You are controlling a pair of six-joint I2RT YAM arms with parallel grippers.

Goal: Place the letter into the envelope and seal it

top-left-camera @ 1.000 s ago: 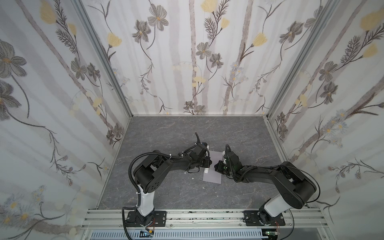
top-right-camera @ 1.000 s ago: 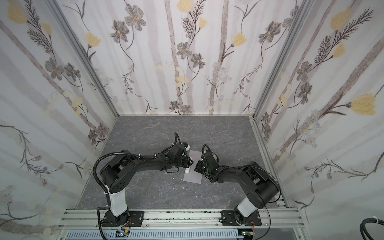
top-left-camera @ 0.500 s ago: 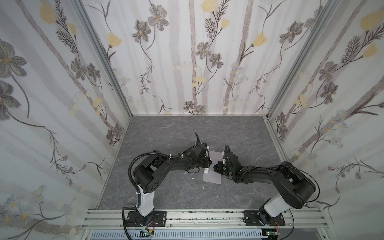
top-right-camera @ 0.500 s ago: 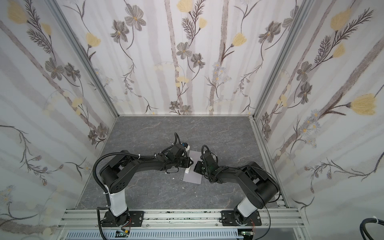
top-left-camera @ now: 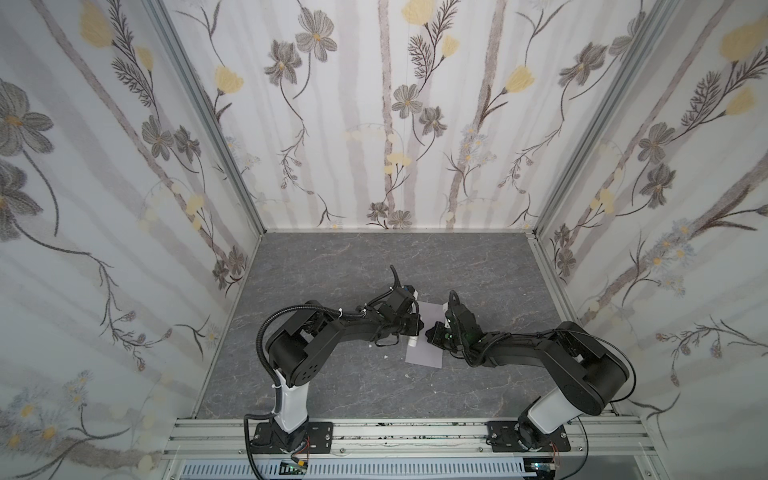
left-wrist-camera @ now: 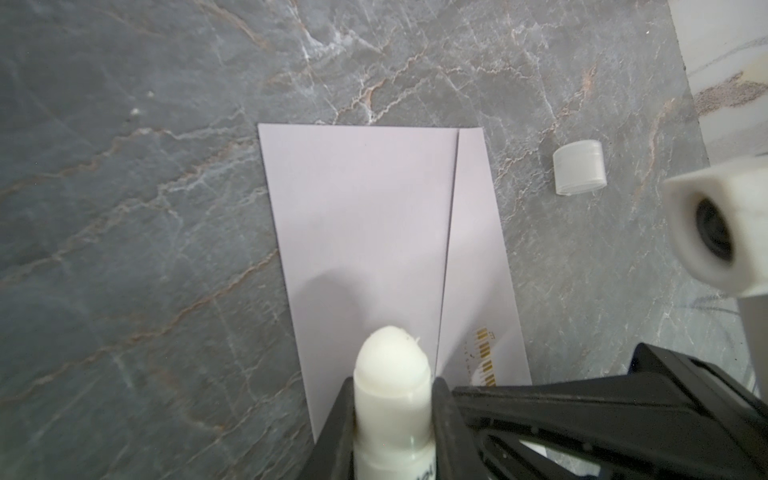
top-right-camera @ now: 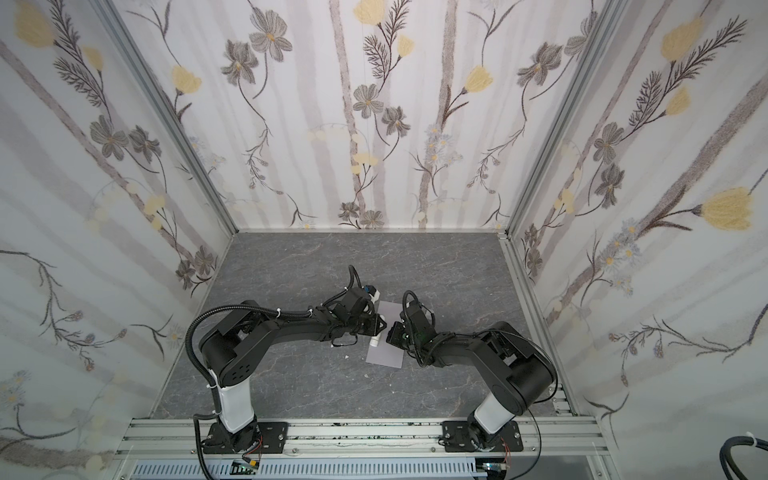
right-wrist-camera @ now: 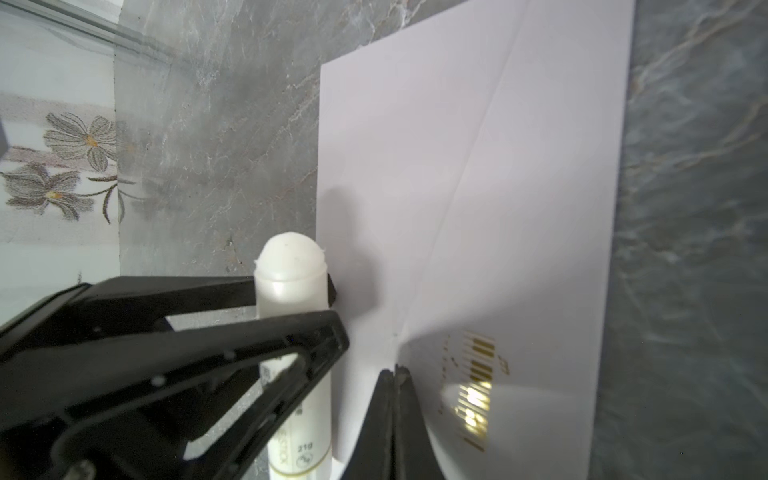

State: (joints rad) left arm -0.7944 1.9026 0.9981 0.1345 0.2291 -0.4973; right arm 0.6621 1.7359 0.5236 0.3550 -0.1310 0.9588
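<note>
The grey-lavender envelope (top-left-camera: 426, 353) (top-right-camera: 386, 353) lies flat on the grey marble floor between the two arms. My left gripper (left-wrist-camera: 392, 390) (top-left-camera: 415, 330) is shut on a white glue stick (left-wrist-camera: 390, 370) (right-wrist-camera: 291, 270). The stick is uncapped, and its tip hangs just over the envelope's (left-wrist-camera: 361, 216) left side. My right gripper (right-wrist-camera: 395, 374) (top-left-camera: 432, 330) is shut on the point of the envelope's flap (right-wrist-camera: 519, 395). The flap curls up beside the jaws and shows a gold barcode-like mark (right-wrist-camera: 478, 365). The letter is out of view.
The glue stick's translucent cap (left-wrist-camera: 578, 167) lies on the floor beside the envelope's far end. A few small white crumbs (top-left-camera: 385, 356) lie left of the envelope. Flowered walls close the floor on three sides, and a metal rail (top-left-camera: 395, 432) runs along the front.
My right gripper has edged slightly left, closer to the left gripper. The left arm and the glue stick have stayed in place.
</note>
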